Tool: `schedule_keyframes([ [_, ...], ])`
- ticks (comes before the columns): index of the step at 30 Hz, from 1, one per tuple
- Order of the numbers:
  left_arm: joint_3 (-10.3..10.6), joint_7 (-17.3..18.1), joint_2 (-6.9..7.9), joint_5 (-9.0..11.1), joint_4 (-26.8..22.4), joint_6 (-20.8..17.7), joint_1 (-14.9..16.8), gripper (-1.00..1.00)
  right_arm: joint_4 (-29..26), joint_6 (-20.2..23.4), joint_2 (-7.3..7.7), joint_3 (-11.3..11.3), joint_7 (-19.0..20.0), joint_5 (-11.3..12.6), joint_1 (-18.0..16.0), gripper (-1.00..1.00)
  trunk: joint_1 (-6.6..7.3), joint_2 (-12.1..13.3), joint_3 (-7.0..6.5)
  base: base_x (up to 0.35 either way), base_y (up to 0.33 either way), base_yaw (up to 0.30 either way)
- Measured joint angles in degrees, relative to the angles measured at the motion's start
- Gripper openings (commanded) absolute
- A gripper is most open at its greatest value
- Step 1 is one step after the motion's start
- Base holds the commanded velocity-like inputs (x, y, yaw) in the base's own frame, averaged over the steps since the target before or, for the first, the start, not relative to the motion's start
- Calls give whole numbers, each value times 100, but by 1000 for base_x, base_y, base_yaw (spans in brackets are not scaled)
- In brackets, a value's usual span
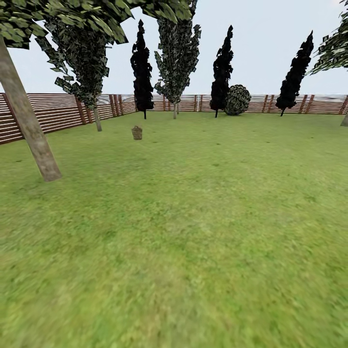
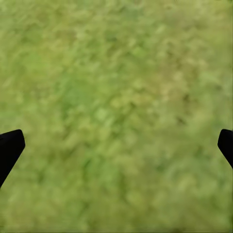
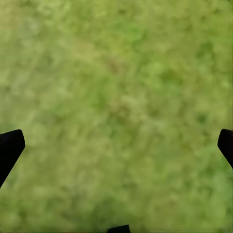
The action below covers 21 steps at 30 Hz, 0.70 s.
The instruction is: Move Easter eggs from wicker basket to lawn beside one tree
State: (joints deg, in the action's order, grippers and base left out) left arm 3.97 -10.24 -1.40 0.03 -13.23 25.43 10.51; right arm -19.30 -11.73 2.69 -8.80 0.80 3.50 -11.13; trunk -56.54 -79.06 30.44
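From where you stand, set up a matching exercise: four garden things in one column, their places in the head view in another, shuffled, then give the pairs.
Things:
1. wicker basket
2. tree
3. round bush
4. fence

Places:
A. along the far edge of the lawn
B. near left, trunk leaning
C. on the grass, far off, left of centre
D. by the far fence, right of centre

Pairs: 1-C, 2-B, 3-D, 4-A

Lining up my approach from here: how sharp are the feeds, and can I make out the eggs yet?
Head view: wicker basket small and soft against the lawn, its contents too small to tell; near grass smeared. Left wrist view: blurry mottled grass between the left gripper fingertips. Right wrist view: same blur, right gripper open.
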Motion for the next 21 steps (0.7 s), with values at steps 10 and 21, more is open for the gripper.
schedule_keyframes([
  [10, 14, 1, -33, -2, 6, -9, 0, 100, 0, -1, -13, 4, 0, 7, 2, 100, 220, 401, -180, 0, 0, 0],
  [21, 17, 9, -59, -6, 8, -17, 0, 100, -2, 0, -22, 3, -2, 19, 2, 100, 461, 843, -377, 0, 0, 0],
])
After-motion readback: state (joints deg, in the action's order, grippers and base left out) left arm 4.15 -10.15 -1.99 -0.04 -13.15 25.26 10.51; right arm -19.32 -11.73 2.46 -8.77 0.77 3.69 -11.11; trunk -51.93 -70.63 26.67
